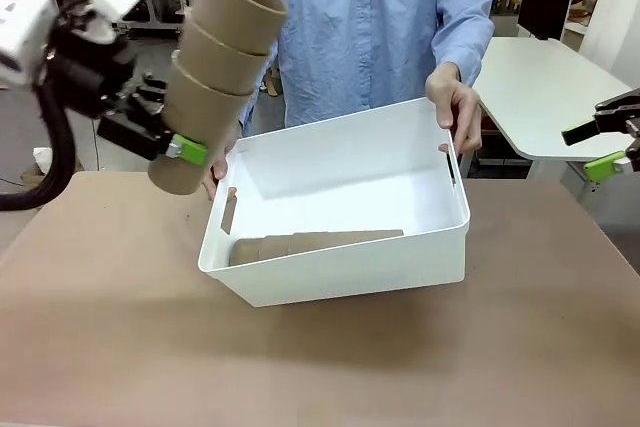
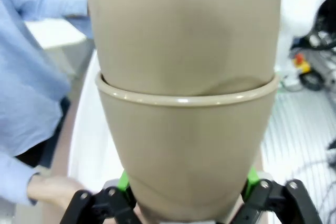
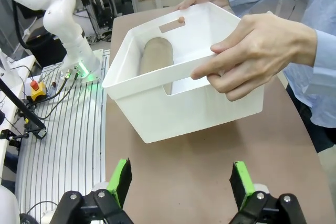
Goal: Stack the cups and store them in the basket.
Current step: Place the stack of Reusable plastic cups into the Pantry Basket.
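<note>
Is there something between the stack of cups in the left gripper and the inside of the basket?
Nothing visible blocks it. The stack of cups in the left gripper hangs beside the tilted basket, whose open mouth holds only more cups lying flat.

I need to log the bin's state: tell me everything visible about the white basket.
The basket is a white, smooth-walled plastic bin with rounded corners and slot handles. A person's hands grip both ends, tipping its opening toward the robot, its near bottom edge above the brown table. Tan cups lie on their side inside.

brown table (image 1: 100, 327), white desks (image 1: 545, 87) behind
</note>
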Action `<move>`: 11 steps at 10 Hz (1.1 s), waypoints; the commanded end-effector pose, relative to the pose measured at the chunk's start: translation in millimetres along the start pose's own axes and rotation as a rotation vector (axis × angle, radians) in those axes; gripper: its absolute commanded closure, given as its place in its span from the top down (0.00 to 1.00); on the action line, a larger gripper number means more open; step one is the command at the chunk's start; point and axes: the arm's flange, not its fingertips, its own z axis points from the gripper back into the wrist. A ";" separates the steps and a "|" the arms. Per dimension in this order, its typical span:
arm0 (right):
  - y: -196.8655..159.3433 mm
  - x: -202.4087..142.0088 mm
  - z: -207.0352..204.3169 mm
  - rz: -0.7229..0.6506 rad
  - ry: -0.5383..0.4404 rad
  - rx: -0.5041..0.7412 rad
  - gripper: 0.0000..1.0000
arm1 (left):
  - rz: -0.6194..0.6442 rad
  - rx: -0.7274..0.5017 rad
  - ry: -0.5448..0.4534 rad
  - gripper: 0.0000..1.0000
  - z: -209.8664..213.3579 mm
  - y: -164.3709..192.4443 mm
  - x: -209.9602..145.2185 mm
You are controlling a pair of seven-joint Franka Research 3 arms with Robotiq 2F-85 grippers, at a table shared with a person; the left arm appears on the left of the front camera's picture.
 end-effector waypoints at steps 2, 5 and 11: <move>-0.7 2.6 1.1 -0.002 -0.020 0.004 1.00 | 0.001 0.005 0.228 0.85 -26.0 31.0 35.5; -0.7 2.6 1.1 -0.002 -0.020 0.004 1.00 | -0.028 -0.019 0.412 0.85 -80.6 43.7 49.1; -0.7 2.6 1.1 -0.002 -0.020 0.004 1.00 | -0.002 0.056 0.519 0.85 -153.9 74.7 53.8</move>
